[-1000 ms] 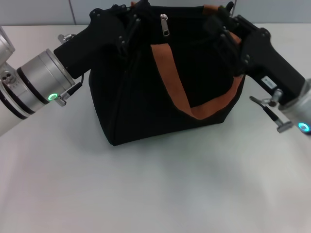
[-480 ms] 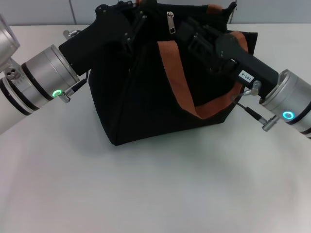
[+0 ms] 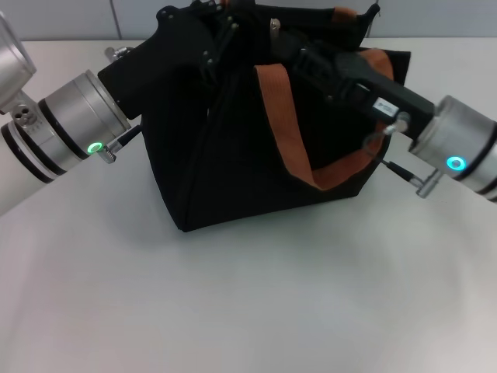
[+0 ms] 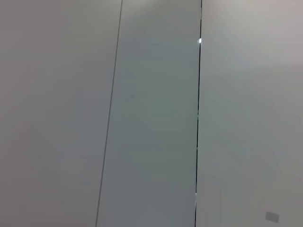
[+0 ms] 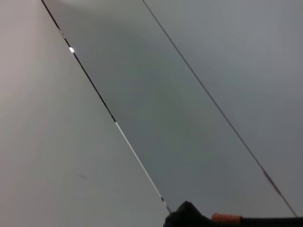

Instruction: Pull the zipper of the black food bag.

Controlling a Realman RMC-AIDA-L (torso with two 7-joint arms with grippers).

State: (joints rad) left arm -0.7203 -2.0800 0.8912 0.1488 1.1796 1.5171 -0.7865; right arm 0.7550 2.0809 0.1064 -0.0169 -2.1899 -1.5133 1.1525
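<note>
With both arms crowded at the bag's top edge, the risks are mostly about grip & pull direction. The bag (image 3: 256, 155) sits on the table (image 3: 233, 311), upright, orange strap (image 3: 283, 132) draped down its front face. The zipper (image 3: 275, 25) tab shows as a small silver glint on the top edge, near the middle. The right gripper (image 3: 291, 43) reaches in from the right, tip just beside the tab; can't tell whether its fingers are apart or pinched on the tab, black on black. The left gripper (image 3: 213, 19) is at the top left corner of the bag, prob. bracing the fabric, but its fingers are hidden too, can't tell. Wrist views show only wall panels, plus a bit of orange strap at the edge of the right one, so no help on grip.

What could go wrong, in my judgement:
- Tab is small & slick; a shallow pinch could slip off once the pull starts.
- If the left side isn't truly held, the soft bag may slide or tip w/ the pull instead of the zip running.
- Pull off-line from the track could jam the slider in the fabric.
- Right arm lies over the strap; it may snag & drag the bag.
</note>
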